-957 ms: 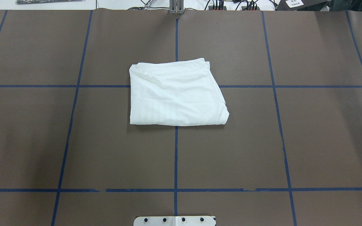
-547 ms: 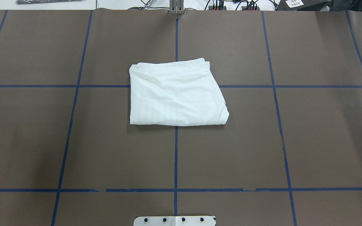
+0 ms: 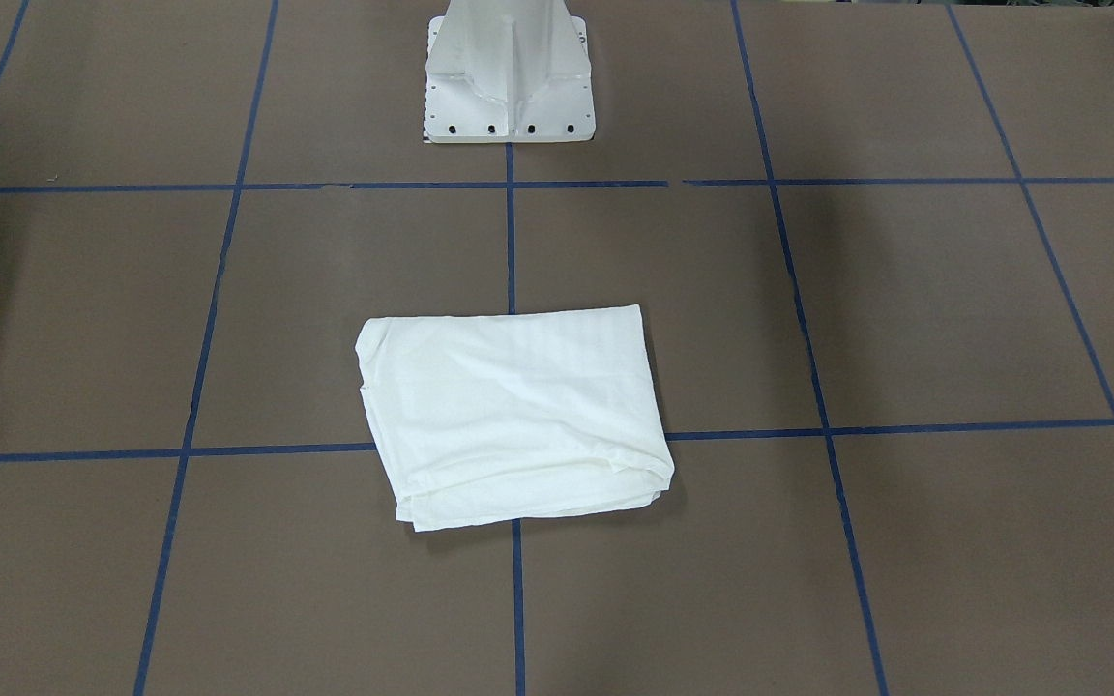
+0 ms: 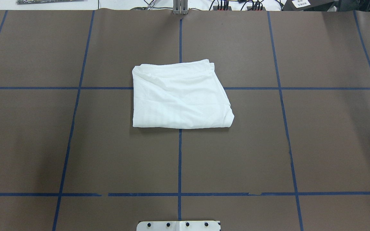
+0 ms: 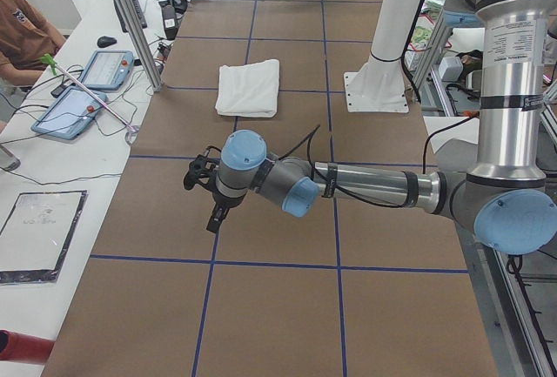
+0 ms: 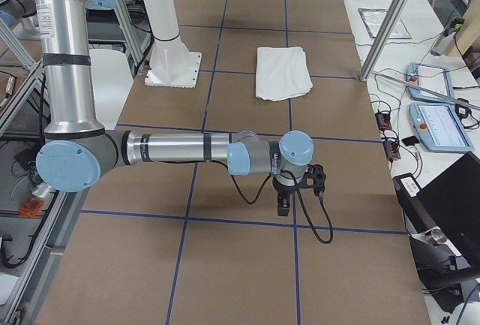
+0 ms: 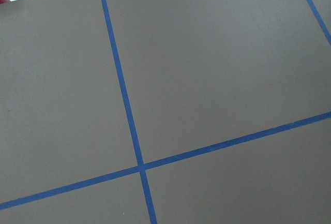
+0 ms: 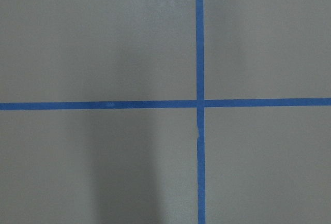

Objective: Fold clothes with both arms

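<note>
The white T-shirt point(image 4: 180, 96) lies folded into a compact, roughly square packet in the middle of the table point(image 4: 326, 144). It straddles the centre line of the blue tape grid point(image 4: 179, 160), somewhat far of the pedestal base point(image 3: 509, 77).

Both arms hang over bare table, well apart from the cloth, one toward each end. The left gripper point(image 5: 214, 220) and the right gripper point(image 6: 283, 206) show only in the side views, so it cannot be told whether their fingers are spread or pressed together. Each wrist camera sees mostly brown surface and tape crossings.

The folding looks essentially finished. What remains, if anything, is tidying: the near right corner juts out past the rest, and the layers along the far edge sit slightly staggered. A good correction would pinch only the top layers at the two far corners, lift both together and lay them square, without dragging the packet.

No print or neck label faces up on the shirt. A white paper tag point(image 4: 301, 3) beyond the far right edge and a sticker point(image 5: 513, 42) on the left arm's upright tube carry text too small to read.
</note>
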Controlling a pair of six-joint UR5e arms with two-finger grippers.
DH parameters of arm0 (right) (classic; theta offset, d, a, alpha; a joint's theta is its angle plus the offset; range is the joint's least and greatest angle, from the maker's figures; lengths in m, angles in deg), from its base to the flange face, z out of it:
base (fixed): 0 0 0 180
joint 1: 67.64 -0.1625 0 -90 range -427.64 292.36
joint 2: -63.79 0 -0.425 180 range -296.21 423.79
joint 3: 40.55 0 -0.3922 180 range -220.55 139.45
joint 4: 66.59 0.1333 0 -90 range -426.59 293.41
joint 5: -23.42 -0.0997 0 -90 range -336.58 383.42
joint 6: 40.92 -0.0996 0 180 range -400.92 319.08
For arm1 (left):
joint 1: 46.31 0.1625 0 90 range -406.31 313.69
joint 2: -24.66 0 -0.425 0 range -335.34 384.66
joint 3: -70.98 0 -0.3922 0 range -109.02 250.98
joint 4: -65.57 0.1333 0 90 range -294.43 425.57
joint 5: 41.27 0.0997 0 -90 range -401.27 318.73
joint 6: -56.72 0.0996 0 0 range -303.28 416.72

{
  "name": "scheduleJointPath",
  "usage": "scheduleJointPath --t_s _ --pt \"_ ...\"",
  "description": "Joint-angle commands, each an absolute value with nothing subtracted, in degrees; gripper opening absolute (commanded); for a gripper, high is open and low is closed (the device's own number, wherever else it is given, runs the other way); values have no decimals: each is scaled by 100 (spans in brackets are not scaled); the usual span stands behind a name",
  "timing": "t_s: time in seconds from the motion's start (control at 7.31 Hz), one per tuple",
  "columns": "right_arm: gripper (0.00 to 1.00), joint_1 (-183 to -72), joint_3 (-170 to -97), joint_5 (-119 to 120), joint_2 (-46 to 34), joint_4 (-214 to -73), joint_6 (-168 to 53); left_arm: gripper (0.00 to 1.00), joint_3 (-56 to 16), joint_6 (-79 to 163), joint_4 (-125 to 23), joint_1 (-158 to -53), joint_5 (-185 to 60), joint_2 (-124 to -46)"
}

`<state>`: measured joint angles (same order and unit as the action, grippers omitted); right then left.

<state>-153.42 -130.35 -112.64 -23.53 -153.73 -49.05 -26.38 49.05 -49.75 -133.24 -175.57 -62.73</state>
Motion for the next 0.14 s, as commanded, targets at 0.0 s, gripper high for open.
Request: scheduleJointPath --t_s 0.0 --pt "100 -15333 -13002 -11377 -2375 -15369 -4892 100 -2623 4908 -4983 -13305 -17548 -6323"
